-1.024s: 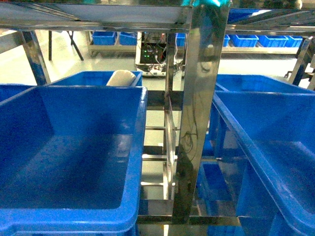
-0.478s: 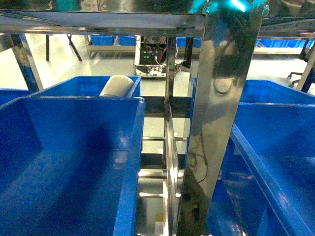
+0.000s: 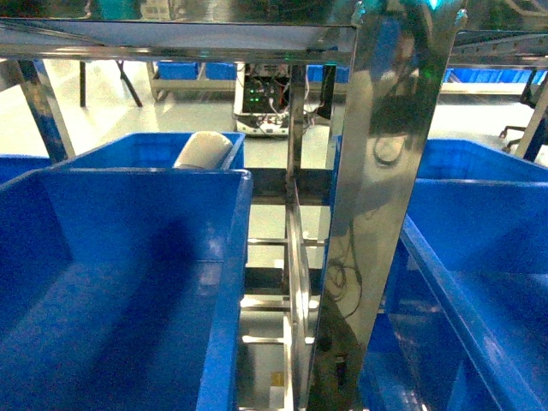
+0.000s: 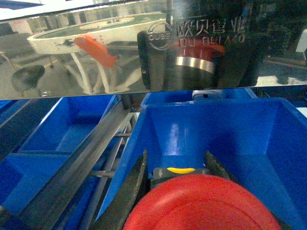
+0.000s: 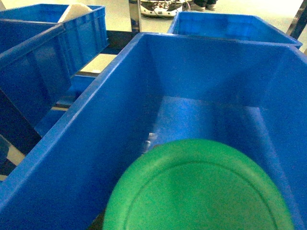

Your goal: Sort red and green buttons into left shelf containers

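Head view: a large blue bin (image 3: 128, 282) fills the near left, and a second blue bin (image 3: 479, 257) fills the near right. A polished steel shelf upright (image 3: 368, 214) stands between them, with the underside of a steel shelf running across the top. Behind the left bin sits a further blue bin (image 3: 163, 150) with a white cylindrical object (image 3: 204, 151) resting at its near edge. Neither arm nor gripper shows in this view.

Left wrist view: the red button (image 4: 201, 203) sits at the bottom edge, its domed cap towards the camera and a yellow mark on the dark body just behind it. The left gripper (image 4: 175, 177) has its dark fingers (image 4: 136, 184) closed against both sides of the button body, gripping it. The button is held at the near rim of a deep blue bin (image 4: 216, 129), under a mirror-bright steel shelf edge (image 4: 96, 52) bearing an embossed logo.

Right wrist view: the green button (image 5: 199, 189) fills the lower frame, cap facing the camera, positioned above the interior of a deep blue bin (image 5: 96, 129). The right claw itself is hidden behind the cap; how far it stands open cannot be determined. More blue bins lie to the far left and far right.
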